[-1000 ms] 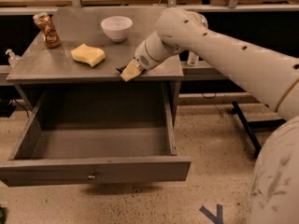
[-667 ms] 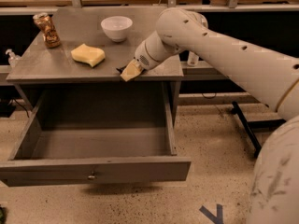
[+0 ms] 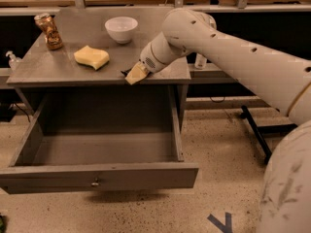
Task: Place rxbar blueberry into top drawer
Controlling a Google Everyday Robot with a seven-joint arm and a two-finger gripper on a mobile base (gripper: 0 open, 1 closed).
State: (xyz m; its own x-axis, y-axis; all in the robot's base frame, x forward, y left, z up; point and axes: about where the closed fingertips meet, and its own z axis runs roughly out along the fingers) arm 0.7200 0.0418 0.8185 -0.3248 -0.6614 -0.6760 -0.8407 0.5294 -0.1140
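Observation:
My gripper [image 3: 134,75] is at the front edge of the grey table top [image 3: 48,69], just right of its middle and above the open drawer. A thin dark sliver [image 3: 125,72] shows at the gripper's left side, which may be the rxbar blueberry. The rest of it is hidden by the gripper. The top drawer [image 3: 97,176] is pulled wide open below, with a small metal lock fitting [image 3: 95,182] on its front. Nothing lies inside it.
A yellow wavy sponge [image 3: 91,57], a white bowl [image 3: 121,29] and a brown can [image 3: 49,31] stand on the table top. A small white bottle [image 3: 10,60] is at the far left. Workbenches run along the back. My arm spans the right side.

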